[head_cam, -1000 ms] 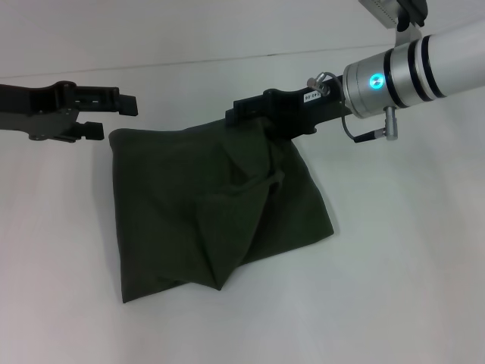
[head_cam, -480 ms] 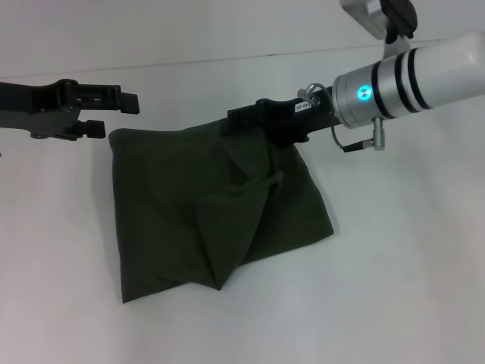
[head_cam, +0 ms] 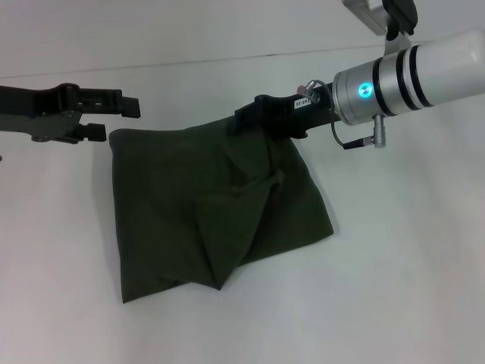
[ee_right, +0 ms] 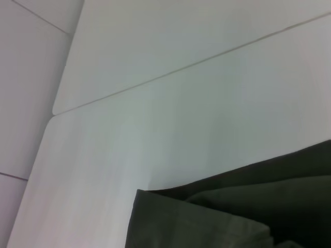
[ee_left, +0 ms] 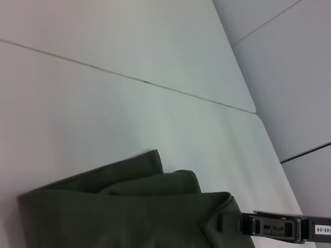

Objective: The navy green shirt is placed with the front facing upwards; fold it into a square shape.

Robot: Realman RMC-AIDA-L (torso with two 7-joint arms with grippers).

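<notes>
The navy green shirt (head_cam: 204,205) lies folded into a rough rectangle on the white table, plain green side up, with a diagonal crease and a loose fold along its right half. It also fills the lower part of the left wrist view as shirt (ee_left: 129,217), and of the right wrist view as shirt (ee_right: 232,217). My right gripper (head_cam: 246,120) is at the shirt's far right corner, over its far edge; the left wrist view shows this right gripper (ee_left: 230,225) at the fabric's corner. My left gripper (head_cam: 114,115) hovers open just left of the far left corner, holding nothing.
The white table (head_cam: 394,288) stretches around the shirt on all sides. A thin seam (head_cam: 189,62) runs across the table behind both grippers. The table's rounded far corner (ee_right: 54,111) and the wall behind it show in the right wrist view.
The right arm has shifted a little to the left and its gripper tip has drawn slightly back to the right along the far edge. The shirt and the left gripper have stayed put.
</notes>
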